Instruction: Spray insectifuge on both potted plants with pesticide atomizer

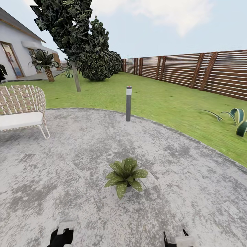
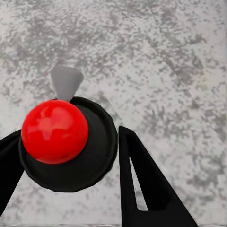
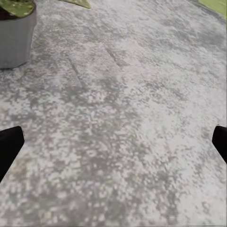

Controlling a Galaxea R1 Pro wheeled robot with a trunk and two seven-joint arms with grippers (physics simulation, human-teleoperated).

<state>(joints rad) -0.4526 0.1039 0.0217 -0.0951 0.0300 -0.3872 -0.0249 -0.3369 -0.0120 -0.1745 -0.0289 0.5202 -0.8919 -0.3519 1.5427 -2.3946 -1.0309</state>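
Note:
One potted plant (image 1: 125, 176), a low rosette of speckled green leaves, stands on the round grey patio (image 1: 68, 164) just ahead of me. Its grey pot (image 3: 15, 38) appears at a corner of the right wrist view. In the left wrist view, the pesticide atomizer (image 2: 71, 142) shows from above as a black sprayer top with a red knob and a grey nozzle cone. My left gripper (image 2: 68, 146) is shut on it, with a dark finger on each side. My right gripper (image 3: 113, 142) is open over bare paving. Both grippers peek in low in the head view, left (image 1: 61, 237) and right (image 1: 176, 240).
A grey bollard lamp (image 1: 128, 103) stands at the patio's far edge. A woven chair (image 1: 20, 109) with a white cushion is at the left. Lawn (image 1: 164, 99), a brown slatted fence (image 1: 206, 70), dark bushes (image 1: 97, 55) and a striped-leaf plant (image 1: 236, 120) lie beyond.

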